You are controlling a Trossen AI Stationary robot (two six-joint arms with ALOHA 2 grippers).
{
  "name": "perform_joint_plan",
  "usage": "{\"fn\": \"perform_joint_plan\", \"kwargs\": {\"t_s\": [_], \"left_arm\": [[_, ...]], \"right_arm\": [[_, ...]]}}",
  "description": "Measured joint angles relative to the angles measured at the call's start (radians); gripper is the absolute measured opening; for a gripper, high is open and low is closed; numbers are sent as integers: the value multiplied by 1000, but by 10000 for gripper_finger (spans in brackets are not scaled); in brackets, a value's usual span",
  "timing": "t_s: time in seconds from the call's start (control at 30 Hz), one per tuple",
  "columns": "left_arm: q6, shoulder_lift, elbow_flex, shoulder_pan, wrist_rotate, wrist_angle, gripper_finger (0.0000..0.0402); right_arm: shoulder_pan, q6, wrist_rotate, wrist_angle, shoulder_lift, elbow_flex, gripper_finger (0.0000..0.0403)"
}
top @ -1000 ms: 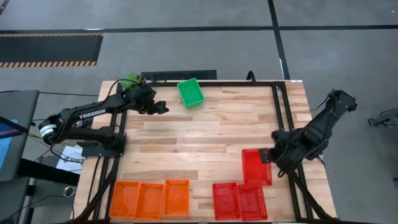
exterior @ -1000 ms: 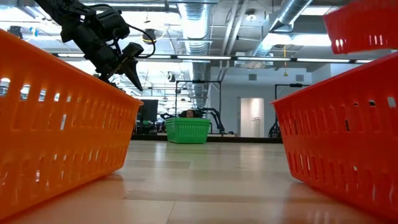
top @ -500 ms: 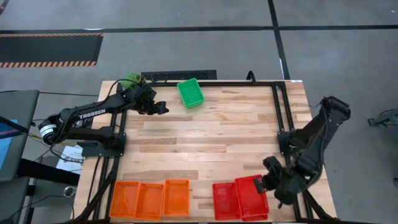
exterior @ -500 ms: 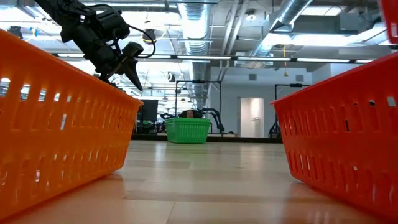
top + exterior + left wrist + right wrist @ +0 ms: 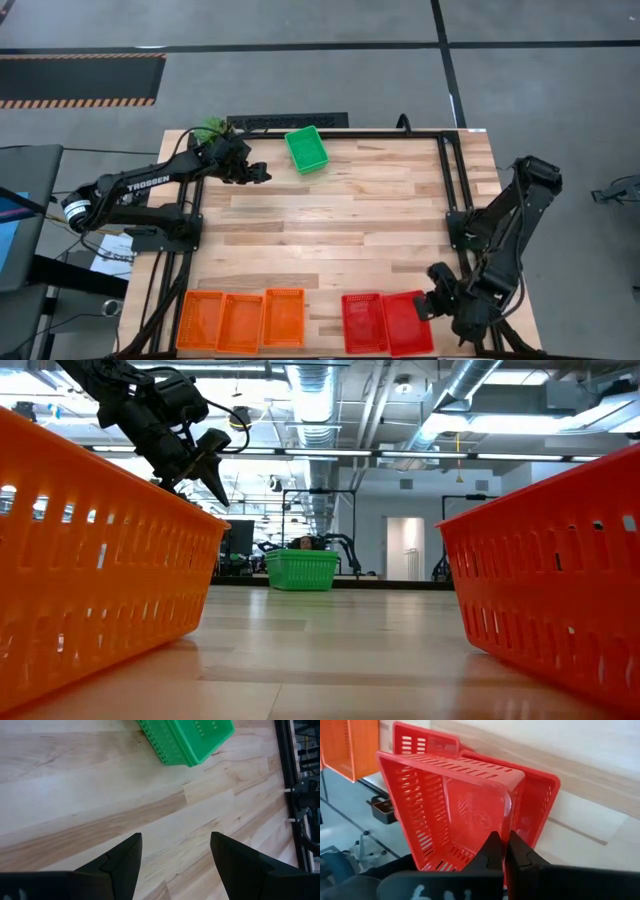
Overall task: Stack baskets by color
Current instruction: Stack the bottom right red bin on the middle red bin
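Note:
Three orange baskets (image 5: 241,320) stand side by side along the table's near edge on the left. One green basket (image 5: 306,148) rests on its base at the far edge. Two red baskets show at the near right: one (image 5: 363,322) on the table, and one (image 5: 407,320) held by my right gripper (image 5: 429,305), which is shut on it. The right wrist view shows a further red basket (image 5: 540,800) right under the held one (image 5: 450,805). My left gripper (image 5: 262,174) hangs open and empty, left of the green basket (image 5: 187,737). My right gripper pinches the rim of the held red basket's right-hand wall (image 5: 509,822), one finger inside the basket and one outside. The fingers come slanting down from the table's right. The basket's opening faces up, over the red basket below; whether it rests in that one I cannot tell.
A green plant (image 5: 210,130) stands at the far left corner behind my left arm. A black frame rail (image 5: 452,180) runs along the table's right side. Bare wood (image 5: 320,230) lies between the green basket and the near row.
My right gripper, shut on the red basket throughout, has carried it toward the table's near edge and down. The basket has gone from just beyond the red pair to over the right-hand red basket. In the low view it has left the top right corner.

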Motion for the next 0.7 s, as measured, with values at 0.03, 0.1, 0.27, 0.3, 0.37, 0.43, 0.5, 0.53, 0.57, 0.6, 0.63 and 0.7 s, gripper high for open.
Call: {"fn": "perform_joint_plan", "kwargs": {"t_s": [0.03,0.1,0.27,0.3,0.37,0.43,0.5,0.53,0.57,0.6,0.63,0.7], "left_arm": [[-1,0,0,0,0,0,224],[-8,0,0,0,0,-2,224],[-20,0,0,0,-1,-5,224],[-20,0,0,0,-1,-5,224],[-24,0,0,0,-1,-5,224],[-28,0,0,0,-1,-5,224],[-29,0,0,0,-1,-5,224],[-30,0,0,0,-1,-5,224],[-30,0,0,0,-1,-5,224],[-30,0,0,0,-1,-5,224],[-30,0,0,0,-1,-5,224],[-30,0,0,0,-1,-6,224]], "right_arm": [[4,0,0,10,0,-8,1],[10,0,0,53,0,-32,1],[23,1,0,143,0,-81,1],[22,1,0,143,0,-87,1],[21,3,0,147,0,-100,1],[20,3,-1,160,0,-109,5],[19,3,-1,182,0,-119,9],[20,3,-1,199,0,-127,9],[20,3,-1,210,0,-132,8],[20,3,-1,211,0,-134,8],[20,3,-1,210,0,-137,7],[14,3,-2,209,0,-145,9]]}}
